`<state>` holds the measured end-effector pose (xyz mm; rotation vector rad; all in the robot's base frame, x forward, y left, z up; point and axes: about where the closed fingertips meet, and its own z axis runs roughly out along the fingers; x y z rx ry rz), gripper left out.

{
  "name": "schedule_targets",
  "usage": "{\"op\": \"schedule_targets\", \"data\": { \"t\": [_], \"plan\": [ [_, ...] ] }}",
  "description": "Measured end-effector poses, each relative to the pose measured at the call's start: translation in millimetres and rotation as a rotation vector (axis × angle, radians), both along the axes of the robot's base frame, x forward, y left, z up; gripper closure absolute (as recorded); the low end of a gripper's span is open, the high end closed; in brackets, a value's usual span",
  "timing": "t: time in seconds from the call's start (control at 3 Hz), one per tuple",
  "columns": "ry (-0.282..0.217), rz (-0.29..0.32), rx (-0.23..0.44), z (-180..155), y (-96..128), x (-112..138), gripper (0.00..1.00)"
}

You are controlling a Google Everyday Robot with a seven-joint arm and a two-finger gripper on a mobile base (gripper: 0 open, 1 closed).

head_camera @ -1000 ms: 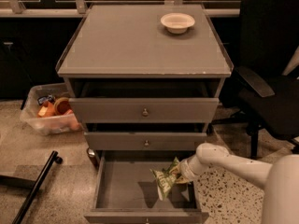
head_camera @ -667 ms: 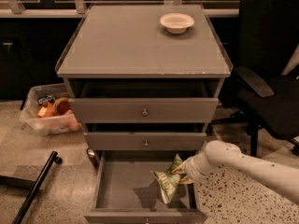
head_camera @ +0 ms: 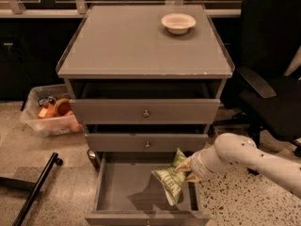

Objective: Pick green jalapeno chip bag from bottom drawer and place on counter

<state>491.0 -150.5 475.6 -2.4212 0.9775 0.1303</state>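
Hanging from the gripper (head_camera: 189, 167) in the camera view, the green jalapeno chip bag (head_camera: 170, 185) is over the right side of the open bottom drawer (head_camera: 117, 178), the claw clenched on its upper edge. Lift straight up, pull nearer to clear the upper drawers (head_camera: 117, 111), then carry it far onto the counter (head_camera: 131, 46), left of the white bowl (head_camera: 178, 22).

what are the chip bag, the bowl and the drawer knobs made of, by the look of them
The green jalapeno chip bag: seemingly thin plastic film, crinkled, hanging from the gripper over the bottom drawer. The white bowl: matte, perhaps paper or plastic. The drawer knobs: likely metal, small dull glint.
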Motion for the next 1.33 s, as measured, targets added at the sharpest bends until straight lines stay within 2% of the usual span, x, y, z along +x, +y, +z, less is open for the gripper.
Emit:
{"op": "schedule_targets", "data": {
  "t": [0.33,0.67,1.33],
  "plan": [
    [-0.004,0.018,0.042,-1,7,3,1.0],
    [-0.096,0.087,0.174,72,18,8,1.0],
    [-0.257,0.316,0.422,237,53,-3,1.0]
  ]
}}
